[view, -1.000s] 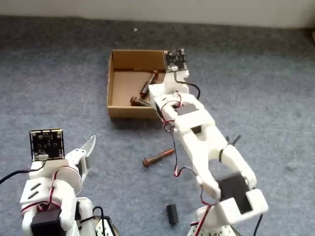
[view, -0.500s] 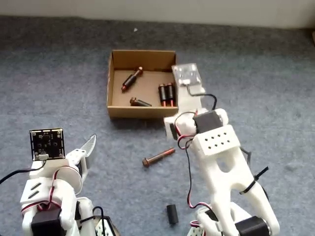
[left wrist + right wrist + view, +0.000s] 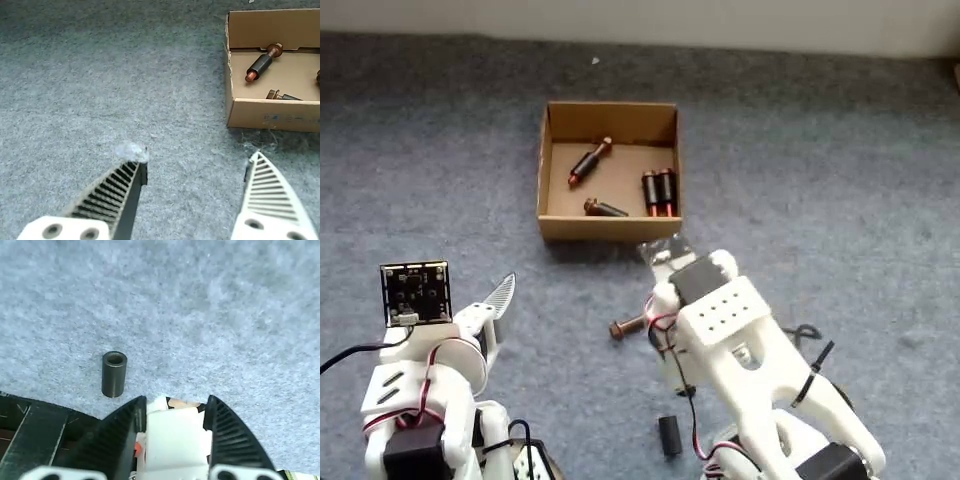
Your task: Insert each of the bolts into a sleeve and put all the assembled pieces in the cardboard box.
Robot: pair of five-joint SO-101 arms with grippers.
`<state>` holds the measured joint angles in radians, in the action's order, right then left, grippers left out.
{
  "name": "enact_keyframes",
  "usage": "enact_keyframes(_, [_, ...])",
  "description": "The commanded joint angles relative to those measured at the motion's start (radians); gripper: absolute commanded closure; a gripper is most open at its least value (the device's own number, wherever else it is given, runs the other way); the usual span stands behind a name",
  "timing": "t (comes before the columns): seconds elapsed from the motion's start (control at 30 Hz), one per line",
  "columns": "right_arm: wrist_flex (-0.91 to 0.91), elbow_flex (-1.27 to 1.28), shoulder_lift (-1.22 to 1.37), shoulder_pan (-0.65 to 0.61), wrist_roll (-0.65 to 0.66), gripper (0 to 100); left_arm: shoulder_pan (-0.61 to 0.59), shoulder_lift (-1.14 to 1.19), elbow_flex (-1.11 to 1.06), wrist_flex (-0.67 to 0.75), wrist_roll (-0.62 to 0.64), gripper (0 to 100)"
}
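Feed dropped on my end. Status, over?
Left gripper open, empty. Right gripper open, empty, loose sleeve nearby. Four assembled pieces in cardboard box; one bolt on carpet, partly hidden by right arm.

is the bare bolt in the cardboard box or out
Out: the bolt lies on the carpet, in front of the cardboard box.

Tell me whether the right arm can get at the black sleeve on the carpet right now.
Probably yes. The sleeve lies alone on the carpet, nothing over it, and the right gripper hangs open close by. But the right arm is folded back over its base, so the angle may be awkward.
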<state>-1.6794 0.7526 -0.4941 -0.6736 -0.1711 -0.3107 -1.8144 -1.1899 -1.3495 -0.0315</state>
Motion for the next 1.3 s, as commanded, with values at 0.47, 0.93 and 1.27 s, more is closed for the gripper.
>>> enact_keyframes(0.47, [0.236, 0.143, -0.015, -0.403, -0.261, 81.8, -0.01, -0.007, 0.004, 0.018, -0.003, 68])
enact_keyframes(0.93, [0.438, 0.375, -0.01, -0.452, -0.255, 81.8, -0.01, -0.007, 0.004, 0.023, -0.005, 68])
enact_keyframes(1.27, [0.484, 0.315, 0.289, -0.452, -0.253, 94.4, -0.01, -0.007, 0.004, 0.021, -0.005, 68])
